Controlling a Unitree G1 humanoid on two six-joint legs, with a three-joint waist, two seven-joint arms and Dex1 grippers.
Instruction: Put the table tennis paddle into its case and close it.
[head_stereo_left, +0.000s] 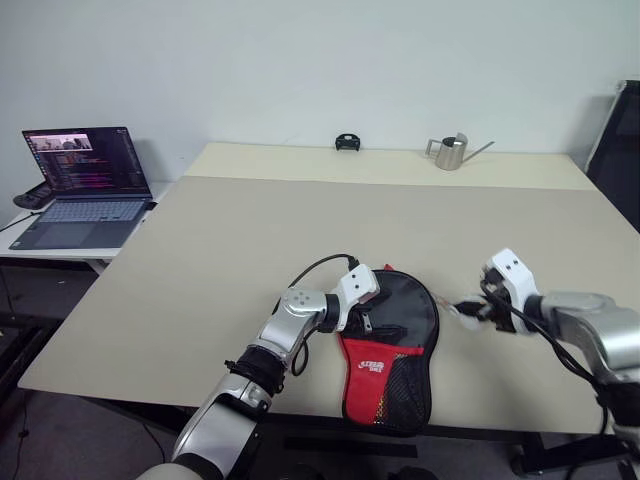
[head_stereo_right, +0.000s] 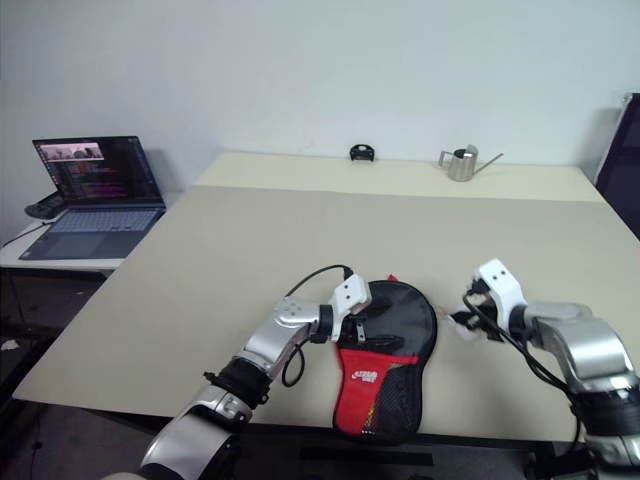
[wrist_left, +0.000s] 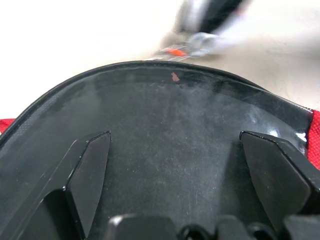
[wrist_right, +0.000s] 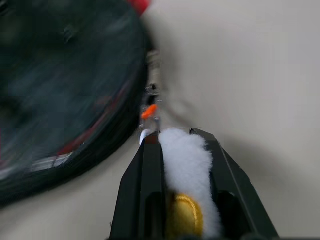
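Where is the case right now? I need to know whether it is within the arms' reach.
In the left eye view, the case lies on the table near its front edge, between the left gripper resting on it and the right gripper beside it.

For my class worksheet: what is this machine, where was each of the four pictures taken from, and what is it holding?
It is a humanoid robot with two arms, each ending in a two-fingered gripper. Two pictures come from cameras in its head, looking down over a table; the other two come from its wrists. On the table lie a black-and-red paddle case and, at the back, a metal watering can. The left gripper is spread open over the case. The right gripper pinches a white fluffy tag beside the case's rim.
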